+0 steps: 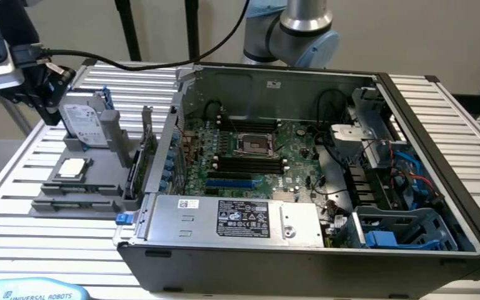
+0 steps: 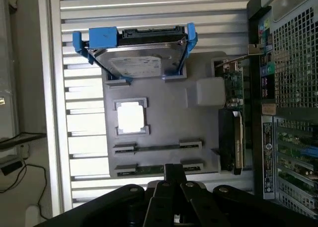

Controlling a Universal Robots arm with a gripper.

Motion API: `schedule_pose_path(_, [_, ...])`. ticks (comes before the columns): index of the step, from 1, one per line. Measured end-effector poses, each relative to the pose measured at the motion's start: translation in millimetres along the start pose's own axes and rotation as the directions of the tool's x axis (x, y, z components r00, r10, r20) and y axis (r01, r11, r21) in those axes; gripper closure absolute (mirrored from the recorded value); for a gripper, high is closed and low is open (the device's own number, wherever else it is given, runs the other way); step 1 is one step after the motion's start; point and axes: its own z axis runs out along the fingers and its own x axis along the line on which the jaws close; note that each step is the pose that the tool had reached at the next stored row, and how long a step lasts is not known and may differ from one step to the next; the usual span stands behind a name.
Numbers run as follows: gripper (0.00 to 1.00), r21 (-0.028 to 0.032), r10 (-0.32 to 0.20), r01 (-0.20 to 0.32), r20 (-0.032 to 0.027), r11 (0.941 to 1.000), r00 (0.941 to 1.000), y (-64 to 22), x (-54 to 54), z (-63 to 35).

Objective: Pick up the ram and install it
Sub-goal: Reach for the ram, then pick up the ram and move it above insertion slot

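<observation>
The ram [image 2: 149, 169] is a thin green stick standing on edge between two clips of the grey holder tray [image 2: 164, 130]. My gripper [image 2: 174, 176] is shut with nothing between its fingers, and its tip hangs over that stick's middle. In the exterior view the gripper [image 1: 47, 94] hovers high above the tray [image 1: 57, 178], at the exterior view's left of the open computer case [image 1: 307, 250]. The black motherboard slots [image 1: 249, 164] lie inside the case, below the processor socket [image 1: 252, 145].
On the tray a silver hard drive in a blue bracket [image 2: 136, 58] stands at one end, with a square silver processor chip [image 2: 131, 116] beside it. A second narrow strip [image 2: 156, 148] sits in a parallel clip row. An expansion card [image 1: 144, 162] stands against the case wall. Cables and a blue drive cage [image 1: 399, 228] fill the case's right side.
</observation>
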Motion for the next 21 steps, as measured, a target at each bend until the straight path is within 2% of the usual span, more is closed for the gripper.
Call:
schedule_pose_path(2, [0.89,0.0001,0.000,0.000,-0.0018,1.0000,1.0000,-1.6,4.2,0.9])
schedule_pose_path(8, [0.89,0.0002,-0.008,0.008,-0.0056,1.0000,1.0000,-4.8,4.5,1.7])
schedule_pose_path(21, [0.89,0.0002,-0.008,0.008,-0.0056,1.0000,1.0000,-4.8,4.5,1.7])
